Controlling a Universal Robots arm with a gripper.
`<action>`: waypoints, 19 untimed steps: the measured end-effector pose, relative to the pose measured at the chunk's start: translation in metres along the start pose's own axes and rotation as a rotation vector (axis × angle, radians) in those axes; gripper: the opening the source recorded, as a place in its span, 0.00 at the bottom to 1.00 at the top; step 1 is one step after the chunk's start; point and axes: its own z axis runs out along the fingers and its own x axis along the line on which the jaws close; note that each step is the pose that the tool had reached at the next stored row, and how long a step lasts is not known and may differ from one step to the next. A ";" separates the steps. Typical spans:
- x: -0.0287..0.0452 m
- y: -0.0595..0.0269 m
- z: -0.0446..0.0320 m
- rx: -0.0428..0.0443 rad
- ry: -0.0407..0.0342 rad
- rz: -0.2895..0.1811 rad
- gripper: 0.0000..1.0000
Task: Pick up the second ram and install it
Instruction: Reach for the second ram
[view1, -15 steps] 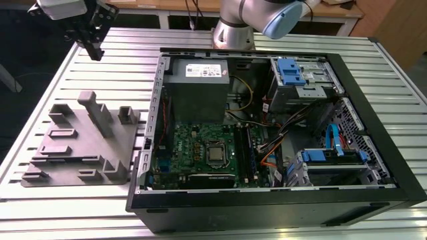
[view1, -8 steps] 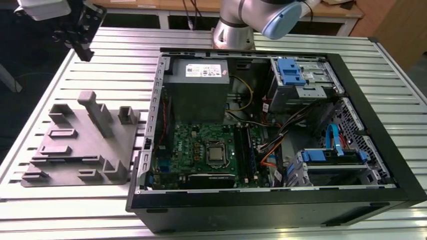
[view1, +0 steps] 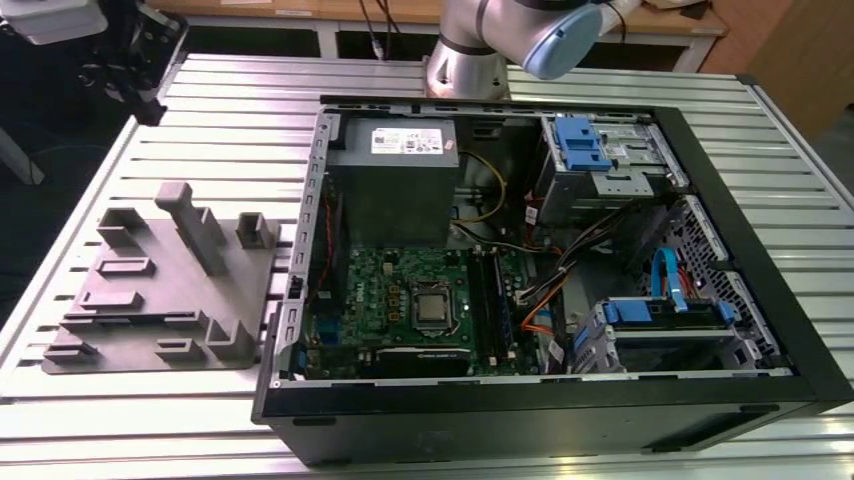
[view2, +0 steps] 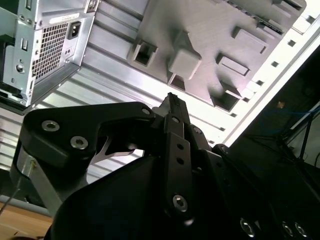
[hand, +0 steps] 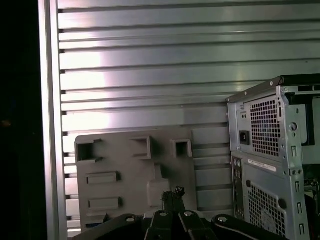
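legible text "DELL" on the motherboard

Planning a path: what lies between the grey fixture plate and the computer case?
Only bare slatted table separates fixture plate and computer case, in the first wrist view.

One open computer case stands on one counter. Inside the case are one motherboard and one power supply. Beside the case lies one grey fixture plate.

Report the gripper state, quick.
Gripper: jaws closed, nothing held, pointed at the grey fixture plate.
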 end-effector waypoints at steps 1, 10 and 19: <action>0.0018 -0.0009 0.0001 0.0000 0.0000 0.000 0.07; 0.0139 -0.0132 0.0026 -0.0001 -0.0001 0.000 0.07; 0.0201 -0.0258 0.0063 -0.0001 0.0000 0.000 0.07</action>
